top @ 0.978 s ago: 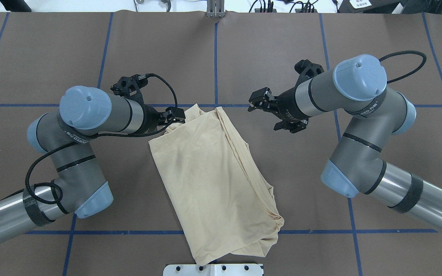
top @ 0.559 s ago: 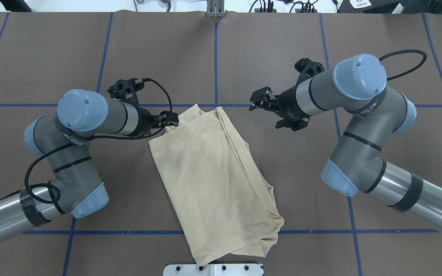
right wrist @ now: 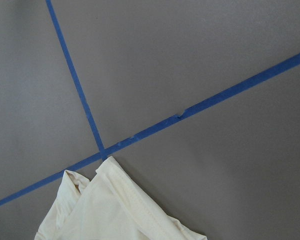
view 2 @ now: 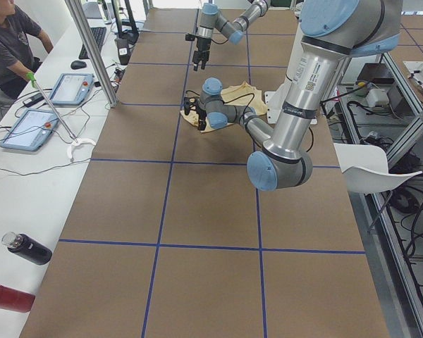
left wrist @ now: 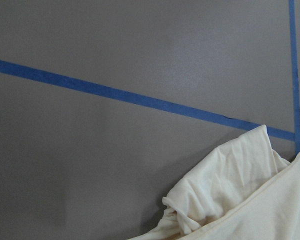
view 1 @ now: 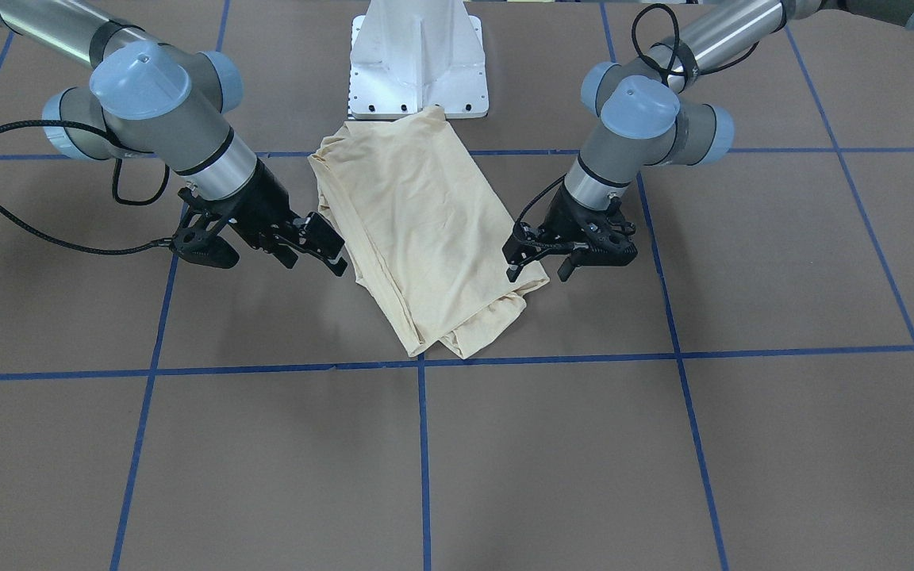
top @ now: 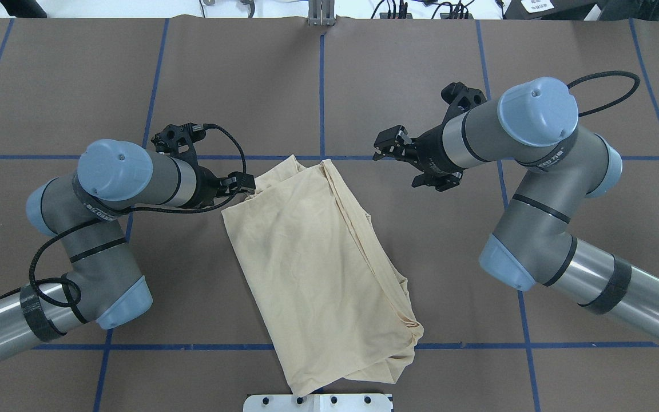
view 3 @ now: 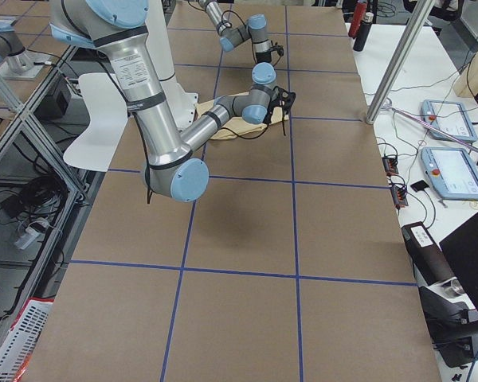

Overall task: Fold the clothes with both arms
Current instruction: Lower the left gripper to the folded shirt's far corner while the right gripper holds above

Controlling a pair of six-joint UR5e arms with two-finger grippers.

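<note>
The cream shirt [top: 318, 269] lay folded and slanted on the brown tabletop [top: 409, 74]. Both arms' fingers, left [top: 245, 183] and right [top: 384, 150], hung apart, holding nothing, beside its far end.

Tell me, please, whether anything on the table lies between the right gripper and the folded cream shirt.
Nothing visible does. Between the right gripper and the cream shirt the overhead view shows only bare brown table with blue tape lines. The left gripper is at the shirt's opposite edge.
</note>
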